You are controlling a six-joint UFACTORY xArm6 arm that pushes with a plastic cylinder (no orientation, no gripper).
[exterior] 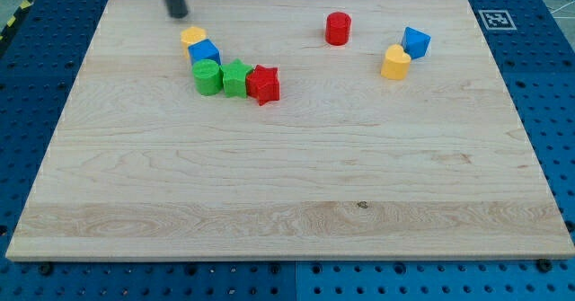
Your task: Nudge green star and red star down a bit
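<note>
sitting touching, green star (236,77) and red star (264,84) lie lower-right of my tip (179,14).

My tip (179,14) sits near the board's (287,202) top edge, above the yellow block (191,38). Green star (236,78) touches red star (264,84).

There is a single camera, set in front of the table and raised above it, looking down and across at a slant. It stands far enough back that the whole pale wooden board (287,166) fits in frame, its far edge at the view's top looking narrower than its near edge at the bottom. Blue perforated table surface (36,103) shows on all sides. No second view overlaps.
</note>
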